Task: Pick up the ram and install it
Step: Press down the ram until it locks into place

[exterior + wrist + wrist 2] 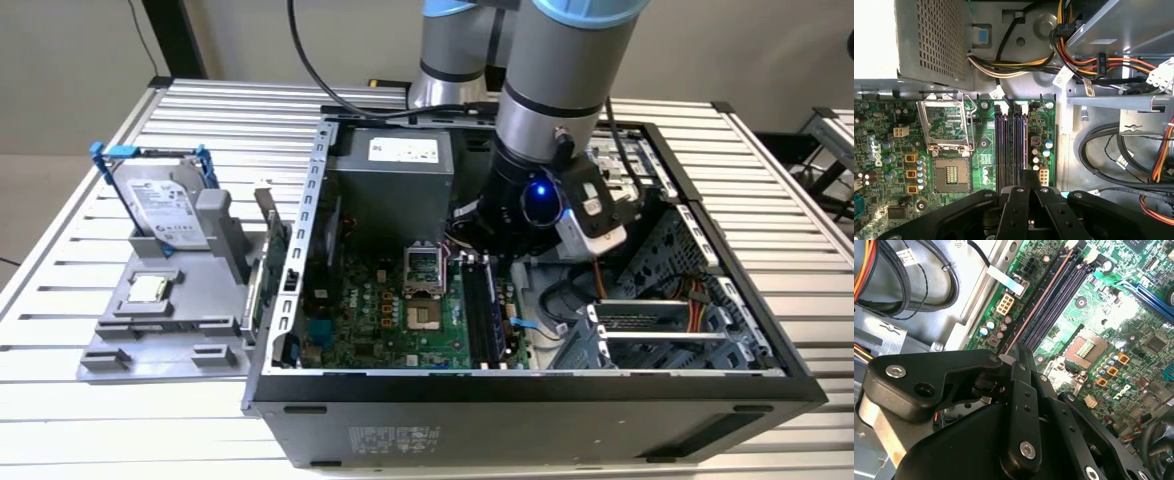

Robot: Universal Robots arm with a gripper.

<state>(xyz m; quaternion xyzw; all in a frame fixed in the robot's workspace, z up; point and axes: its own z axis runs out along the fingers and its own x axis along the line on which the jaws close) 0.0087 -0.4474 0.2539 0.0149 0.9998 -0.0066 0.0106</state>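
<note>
Gripper point(1016, 357) hanging low inside the open black computer case point(534, 385), over the green motherboard point(387, 320).

Black fingers point(1024, 390) are closing tight around the thin greenish ram stick point(1036, 305), seen edge-on in the second wrist view, and holding it along the motherboard's long black memory slots point(1011, 150), beside the empty silver processor socket point(946, 125); whether it is seated there cannot be told.
</note>
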